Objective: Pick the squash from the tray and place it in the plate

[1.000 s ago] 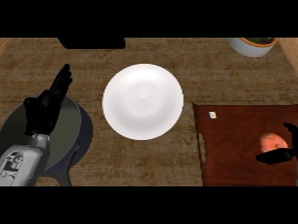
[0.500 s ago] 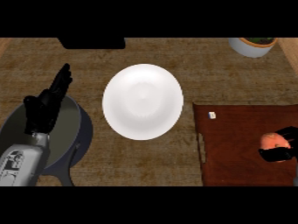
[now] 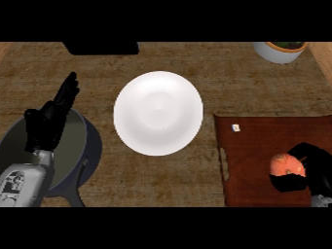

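An orange squash (image 3: 282,164) lies on the dark red tray (image 3: 269,136) at the lower right. My right hand (image 3: 313,170) is curled round the squash from its right and lower side, hiding part of it. The white plate (image 3: 158,113) sits in the middle of the counter, with nothing on it, well to the left of the tray. My left hand (image 3: 50,119) rests open at the left, fingers pointing up, above a grey pan.
A grey pan (image 3: 79,155) sits under my left forearm at the lower left. A white bowl (image 3: 279,50) stands at the top right and a black object (image 3: 101,47) at the top edge. A small white tag (image 3: 235,127) lies on the tray. Wooden edges run down both sides.
My right hand has closed its fingers round the squash and shifted slightly down and left. The left hand has stayed still.
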